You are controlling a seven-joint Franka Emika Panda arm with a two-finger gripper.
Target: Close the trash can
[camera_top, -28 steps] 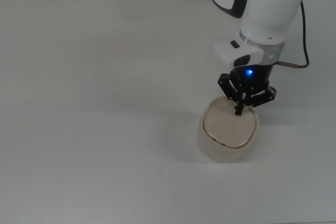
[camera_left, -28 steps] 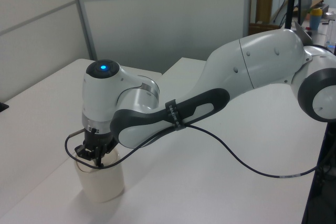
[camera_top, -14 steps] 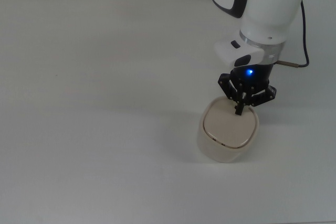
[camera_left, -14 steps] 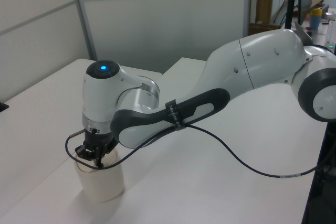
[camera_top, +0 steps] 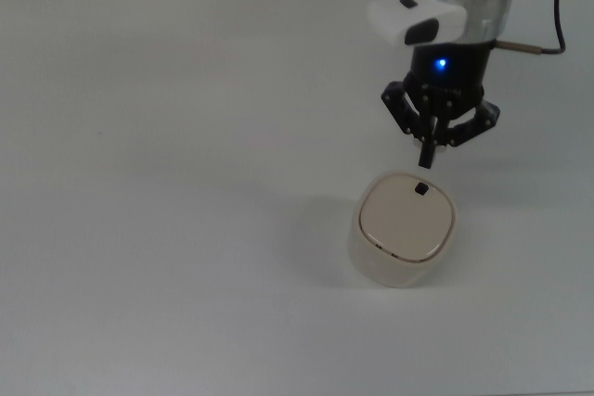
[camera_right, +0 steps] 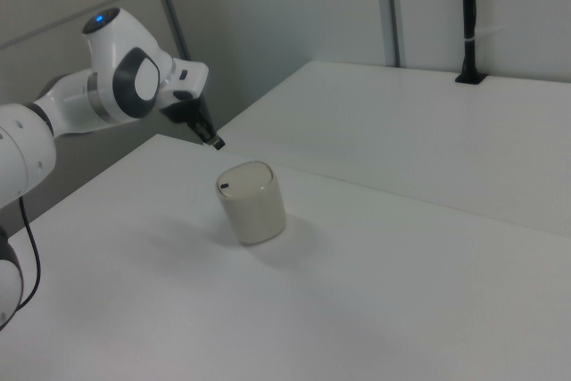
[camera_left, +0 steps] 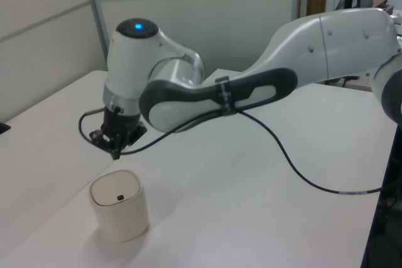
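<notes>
— Since half a second ago the pincer (camera_top: 426, 160) has lifted off the trash can (camera_top: 403, 228); before, its tip was pressed down on the lid near the far edge, and now it hangs clear above it.

— And the bin itself, has it shifted?

— No, it sits where it was, at the lower right of centre in the top view, standing upright on the white desk (camera_top: 167, 183). In the left view the trash can (camera_left: 119, 205) is at the lower left of the frame; in the right view it (camera_right: 252, 202) is near the middle.

— What is inside it?

— Can't say. The lid lies flat across the top, closed, so the inside is hidden. The little black button (camera_top: 420, 189) shows on the lid near the edge closest to the arm.

— Where does the bin lie relative to the pincer?

— In the top view it is just below the tip, slightly to the top view's left. In the left view the pincer (camera_left: 115, 152) hangs above the bin with open air between them. In the right view the pincer (camera_right: 217, 142) is up and to the right view's left of the lid, near but not touching.

— And its fingers?

— Drawn together to a single dark point, holding nothing.
</notes>
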